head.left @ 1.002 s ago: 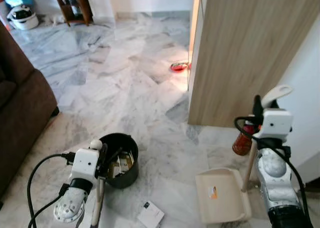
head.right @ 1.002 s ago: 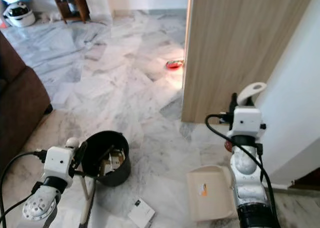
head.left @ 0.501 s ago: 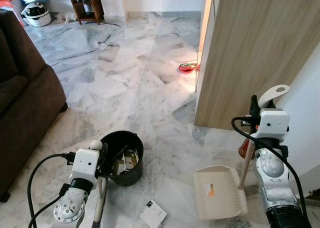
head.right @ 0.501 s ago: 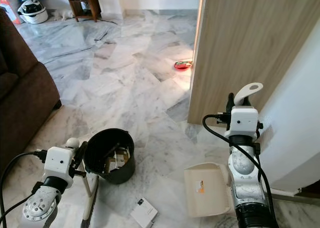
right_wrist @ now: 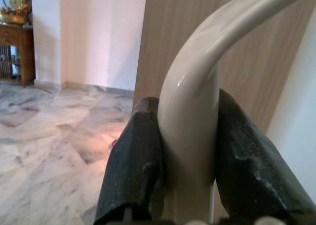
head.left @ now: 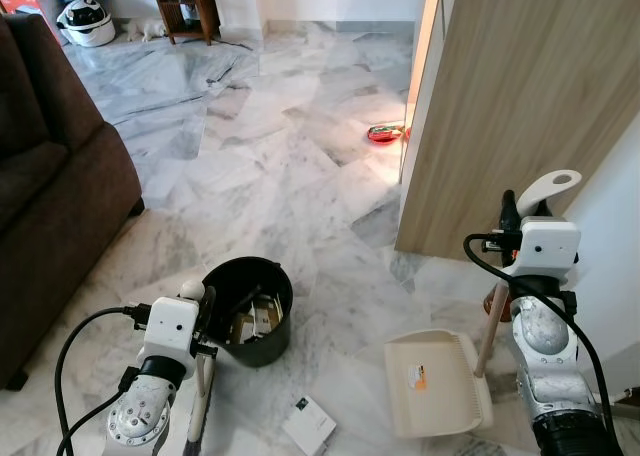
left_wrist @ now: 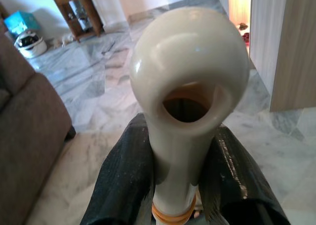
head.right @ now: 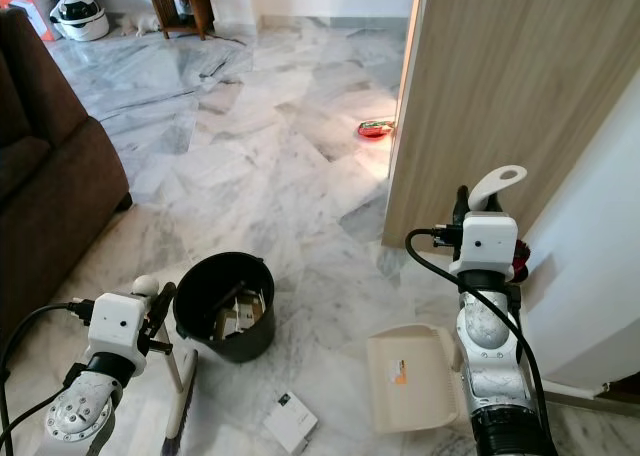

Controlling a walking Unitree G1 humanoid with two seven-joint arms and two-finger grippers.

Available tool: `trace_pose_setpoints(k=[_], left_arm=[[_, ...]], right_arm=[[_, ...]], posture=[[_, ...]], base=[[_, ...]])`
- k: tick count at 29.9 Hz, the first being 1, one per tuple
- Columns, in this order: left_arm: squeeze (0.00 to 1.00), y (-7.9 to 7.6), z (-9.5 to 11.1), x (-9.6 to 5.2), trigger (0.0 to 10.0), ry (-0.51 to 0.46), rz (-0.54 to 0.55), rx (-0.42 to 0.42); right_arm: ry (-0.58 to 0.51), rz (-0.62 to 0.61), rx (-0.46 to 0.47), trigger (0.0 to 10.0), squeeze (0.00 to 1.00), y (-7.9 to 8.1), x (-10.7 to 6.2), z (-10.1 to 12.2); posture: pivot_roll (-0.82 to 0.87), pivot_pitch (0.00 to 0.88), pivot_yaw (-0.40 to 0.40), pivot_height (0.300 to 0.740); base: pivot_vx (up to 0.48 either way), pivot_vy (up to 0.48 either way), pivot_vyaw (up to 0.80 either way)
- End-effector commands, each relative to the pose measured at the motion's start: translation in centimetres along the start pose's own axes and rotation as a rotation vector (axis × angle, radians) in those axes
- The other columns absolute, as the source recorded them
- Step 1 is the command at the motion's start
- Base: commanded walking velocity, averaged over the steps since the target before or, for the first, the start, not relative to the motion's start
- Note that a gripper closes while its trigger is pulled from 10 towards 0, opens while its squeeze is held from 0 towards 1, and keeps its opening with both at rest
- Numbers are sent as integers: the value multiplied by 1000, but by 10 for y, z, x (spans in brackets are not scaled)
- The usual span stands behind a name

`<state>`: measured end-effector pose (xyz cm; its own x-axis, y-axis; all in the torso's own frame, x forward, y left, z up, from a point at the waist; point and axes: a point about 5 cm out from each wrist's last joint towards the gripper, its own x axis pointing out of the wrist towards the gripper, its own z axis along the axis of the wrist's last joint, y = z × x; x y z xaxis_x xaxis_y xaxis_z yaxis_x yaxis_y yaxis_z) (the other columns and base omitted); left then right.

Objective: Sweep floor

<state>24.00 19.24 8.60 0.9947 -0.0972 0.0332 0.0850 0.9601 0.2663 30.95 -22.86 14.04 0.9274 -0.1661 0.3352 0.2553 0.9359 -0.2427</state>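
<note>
We take the black bucket [head.left: 247, 310] on the marble floor [head.left: 280, 166] as our landmark. The broom [head.left: 201, 401] stands just to the robot's left of the bucket, its cream handle upright and its head low on the floor beside the bucket's base. The left gripper [left_wrist: 183, 185] holds this handle near its rounded, holed top; in the left wrist view we see both black fingers [left_wrist: 123, 180] pressed against the shaft on either side.

The dustpan [head.left: 435, 383] lies flat on the floor well to the right of the bucket, open tray facing the bucket side, with its long handle [head.left: 489, 326] rising from the rear edge. The right gripper [right_wrist: 187, 151] clamps that handle just below its curved cream top; we see the fingers [right_wrist: 136, 161] tight against it.

Inside the bucket we note some paper or card scraps. A small white card [head.left: 309, 424] lies on the floor just in front of the bucket, toward the robot. Beyond the bucket, a wooden door panel [head.left: 520, 96] stands to the right, with a red dish [head.left: 384, 133] on the floor at its far edge. A brown sofa [head.left: 55, 196] sits to the left of the bucket.
</note>
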Motion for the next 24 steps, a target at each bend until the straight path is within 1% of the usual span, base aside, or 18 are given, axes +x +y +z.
trace_pose_setpoints(k=[1, 8, 17, 24], left_arm=[[0, 4, 5, -1, 10000, -31, 15, 13], [0, 3, 5, -1, 10000, -32, 15, 12], [0, 3, 5, 0, 10000, -27, 18, 23], [0, 2, 4, 0, 10000, -25, 18, 17]], right_arm=[[-31, -3, 3, 10000, 0, -2, 3, 6], [-30, -1, 3, 10000, 0, -2, 3, 6], [-28, 1, 5, 10000, 0, -1, 3, 6], [-25, 3, 10, 10000, 0, -1, 3, 4]], posture=[[60, 100, 82, 740], [59, 102, 82, 740], [57, 100, 79, 740], [58, 78, 77, 740]], base=[[-337, 0, 0], [-355, 0, 0], [0, 0, 0], [0, 0, 0]])
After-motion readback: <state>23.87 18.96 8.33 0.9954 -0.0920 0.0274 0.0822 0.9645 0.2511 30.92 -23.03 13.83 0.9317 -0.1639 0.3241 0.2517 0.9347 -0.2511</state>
